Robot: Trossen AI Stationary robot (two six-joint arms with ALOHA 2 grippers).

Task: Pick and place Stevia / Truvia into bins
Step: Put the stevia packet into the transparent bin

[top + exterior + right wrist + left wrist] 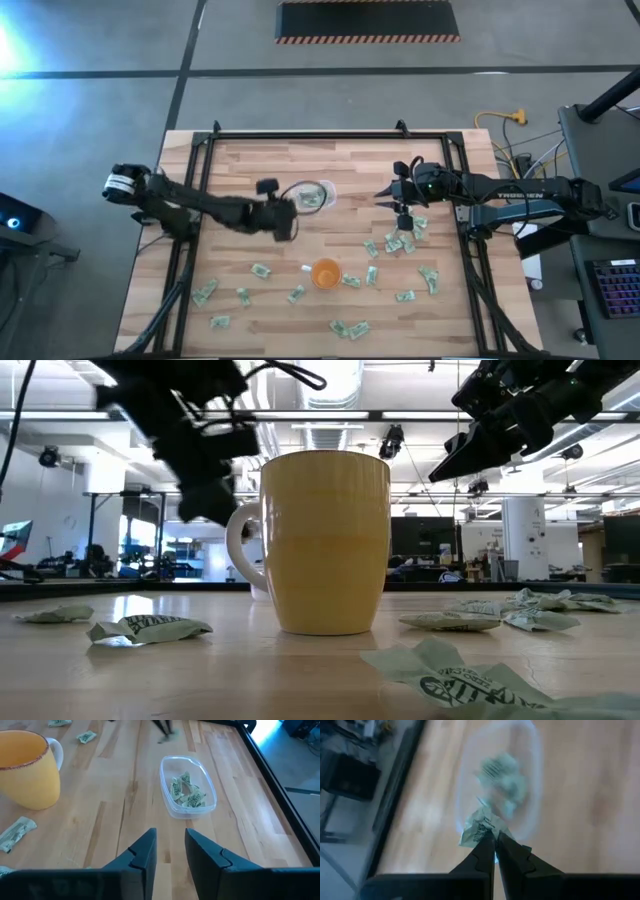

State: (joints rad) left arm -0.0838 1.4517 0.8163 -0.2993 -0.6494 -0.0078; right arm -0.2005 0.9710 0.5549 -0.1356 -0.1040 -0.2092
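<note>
The left gripper (495,840) hangs just beside the clear tub (313,196), on the side toward the left arm's base, its fingers (481,851) pressed together on one crumpled green-and-white sachet (477,827). Several more sachets in the tub (187,790) lie heaped against its floor. On the tub's other side, well apart from it, the right gripper (170,845) hovers above the wooden table (250,170) with its fingers parted and nothing between them. The yellow cup (326,272) stands near the tub, toward the table's front edge. Loose sachets (260,270) lie scattered beyond the cup and to both sides of it, with a thicker cluster (400,240) beneath the right gripper.
</note>
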